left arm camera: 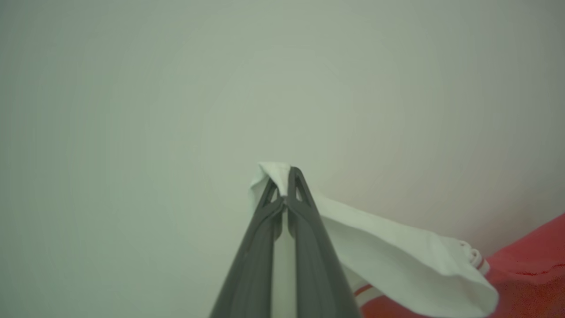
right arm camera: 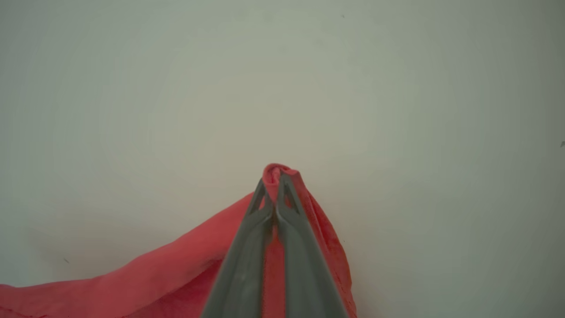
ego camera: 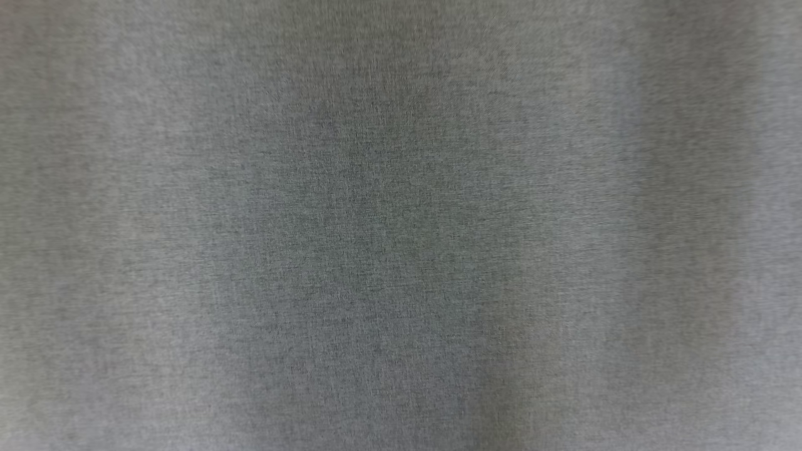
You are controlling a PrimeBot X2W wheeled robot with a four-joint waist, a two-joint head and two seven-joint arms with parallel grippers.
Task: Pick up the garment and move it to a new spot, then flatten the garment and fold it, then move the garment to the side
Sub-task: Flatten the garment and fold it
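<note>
Where the two long dark fingers of the left gripper point(left arm camera: 287, 187) rise from the bottom edge of its wrist view, they stand pressed together, their tips pinching a white fold of the garment point(left arm camera: 397, 260). From that pinch the white cloth runs off to the gripper's right and back toward the wrist. It ends in a hem with red and white stripes, next to the red body of the same piece. The right gripper point(right arm camera: 276, 187) stands likewise in its own view, fingers closed and tips nipping a small red bunch of the garment point(right arm camera: 154, 282). That cloth slopes away to the gripper's left and back under the fingers. Counted: two grippers, four fingers, one garment, red with a white part. The frame edges cut its outline, so its long axis cannot be told. Beyond each pair of tips lies a plain pale surface point(left arm camera: 132, 110). The head view gives a close, blurred grey weave point(ego camera: 401, 225); what it belongs to cannot be told.
</note>
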